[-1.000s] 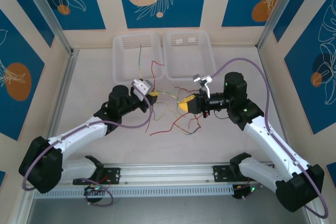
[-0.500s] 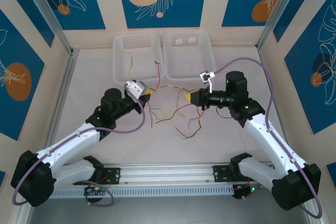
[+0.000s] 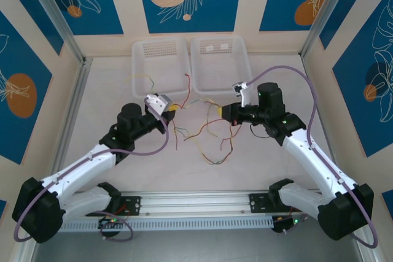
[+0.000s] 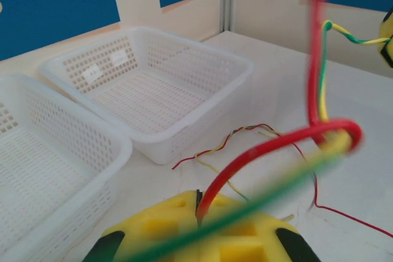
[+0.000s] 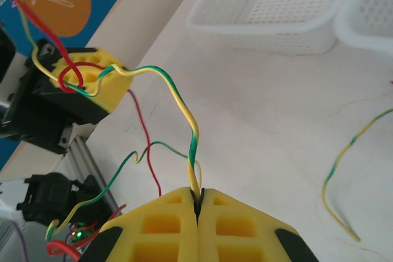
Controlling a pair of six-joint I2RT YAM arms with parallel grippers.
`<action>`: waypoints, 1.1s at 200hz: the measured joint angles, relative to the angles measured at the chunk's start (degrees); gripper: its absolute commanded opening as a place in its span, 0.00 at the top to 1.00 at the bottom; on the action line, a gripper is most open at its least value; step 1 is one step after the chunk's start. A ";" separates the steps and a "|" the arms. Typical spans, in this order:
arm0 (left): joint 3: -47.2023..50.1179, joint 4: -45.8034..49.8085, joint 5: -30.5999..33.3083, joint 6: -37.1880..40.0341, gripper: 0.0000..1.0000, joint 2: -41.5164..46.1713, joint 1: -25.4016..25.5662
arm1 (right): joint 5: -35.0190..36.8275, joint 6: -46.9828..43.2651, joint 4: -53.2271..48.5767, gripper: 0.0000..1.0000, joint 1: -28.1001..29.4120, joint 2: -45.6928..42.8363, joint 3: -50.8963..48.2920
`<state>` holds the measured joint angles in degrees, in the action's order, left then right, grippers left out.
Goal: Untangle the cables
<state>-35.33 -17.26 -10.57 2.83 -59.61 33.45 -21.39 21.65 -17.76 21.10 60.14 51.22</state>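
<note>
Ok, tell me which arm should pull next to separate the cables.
Right, probably. The right pincer is shut on the yellow-green cable, while the red cable tangles with it close to the left pincer, which can anchor.

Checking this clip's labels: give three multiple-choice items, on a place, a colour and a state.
1. The baskets stand: A by the arm bases; B side by side at the far side of the table; C stacked on the left.
2. The right gripper holds: A a blue wire; B a white wire; C a yellow-green wire.
3. The left gripper is: A shut on a red wire; B wide open; C shut on a basket rim.
Key: B, the top view shows both there; C, that wire enters its closed pads; A, red wire pinched between its pads.
</note>
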 measured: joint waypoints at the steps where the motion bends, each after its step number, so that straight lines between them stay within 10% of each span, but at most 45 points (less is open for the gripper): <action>1: 0.02 0.00 0.00 -0.07 1.00 0.02 -0.04 | 0.28 0.04 -0.09 1.00 -0.17 0.00 0.00; 131: 4.74 1.90 13.55 -10.01 1.00 -0.04 -14.73 | 2.95 10.51 -5.51 1.00 -28.76 -3.82 -5.84; 220: -9.35 8.72 10.47 -11.34 1.00 1.40 -15.85 | -1.27 10.93 -3.28 1.00 -27.56 -5.44 -7.32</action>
<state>-44.69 -8.54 -0.10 -8.51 -58.22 17.61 -22.65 32.58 -21.04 -6.46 54.70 43.90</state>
